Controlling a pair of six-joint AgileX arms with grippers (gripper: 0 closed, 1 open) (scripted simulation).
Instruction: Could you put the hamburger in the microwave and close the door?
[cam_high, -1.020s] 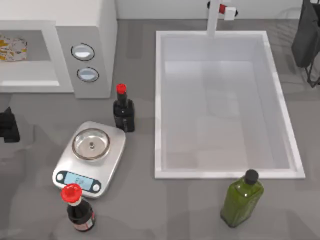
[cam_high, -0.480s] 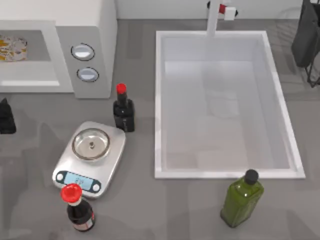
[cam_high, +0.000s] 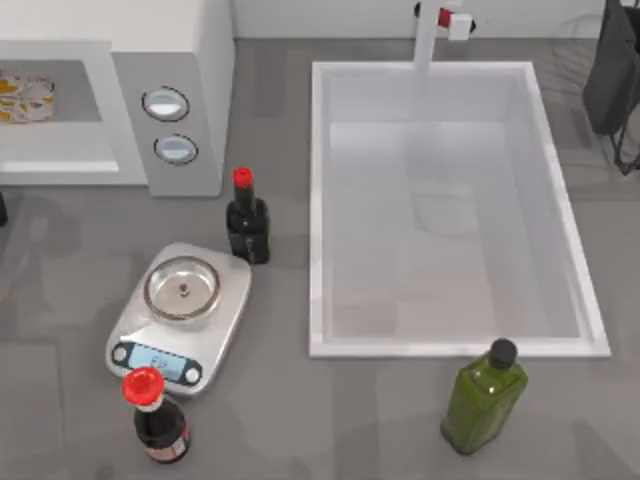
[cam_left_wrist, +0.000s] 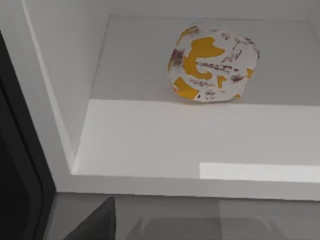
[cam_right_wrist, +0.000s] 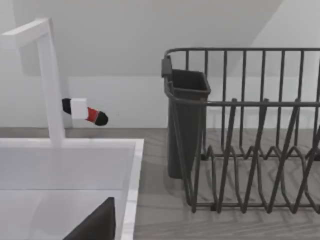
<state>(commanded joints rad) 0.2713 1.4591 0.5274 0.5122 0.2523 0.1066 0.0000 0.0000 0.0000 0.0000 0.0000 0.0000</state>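
A grey desk (cam_high: 300, 420) is seen from above. At its far left stands the white microwave (cam_high: 170, 60), its grey cavity open to the front and two round silver-blue dials on its control panel. The hamburger (cam_high: 25, 95), a small cream-tan item with yellow-orange blotches, lies on the floor of the cavity, toward the back. In the left wrist view, the hamburger (cam_left_wrist: 214, 64) rests flat on the pale cavity floor, apart from the side wall, and a dark upright edge stands beside the cavity opening.

At the left edge of the desk, just in front of the microwave, a small dark piece of the left gripper (cam_high: 2, 208) appears; whether it is released or clenched cannot be told. The state of the right gripper cannot be told either.

A silver kitchen scale (cam_high: 180, 315) sits in front of the microwave, with a dark red-capped bottle (cam_high: 246, 222) just beyond it and another red-capped bottle (cam_high: 155, 415) just in front. A white sink (cam_high: 318, 200) with a tap (cam_high: 430, 30) fills the middle of the desk. A green bottle (cam_high: 484, 397) stands near the sink's front rim. A dark wire dish rack (cam_right_wrist: 240, 130) with a cutlery cup stands to the right of the sink.
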